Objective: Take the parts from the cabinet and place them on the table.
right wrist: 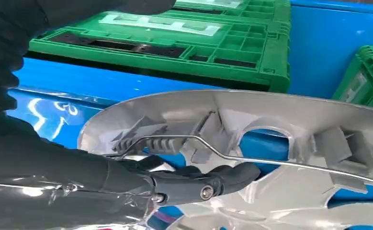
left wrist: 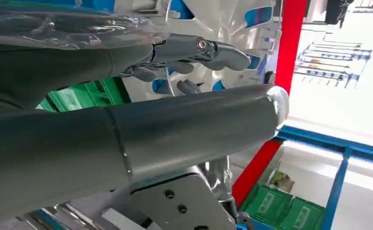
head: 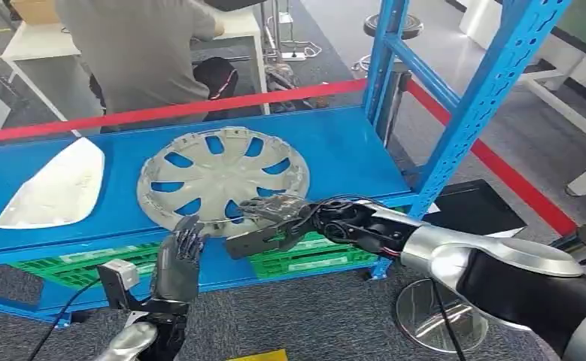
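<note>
Right now the left hand (head: 178, 259) stands spread and empty beside the hubcap (head: 222, 179), while the right hand (head: 274, 222) reaches over its near rim; lying on the blue shelf (head: 350, 147), the thin rim could slip free or snag the upright (head: 466, 113).

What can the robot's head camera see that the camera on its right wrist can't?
Only the head view shows the whole round hubcap lying on the blue shelf, the white part beside it, a seated person, the red tape and the left hand raised at the shelf's front edge. Only the right wrist view shows the hubcap's inner side close up: its grey clips and wire ring, with dark fingers over the rim. Both show the hubcap, the right hand at its near edge, the blue shelf and the green crates.
</note>
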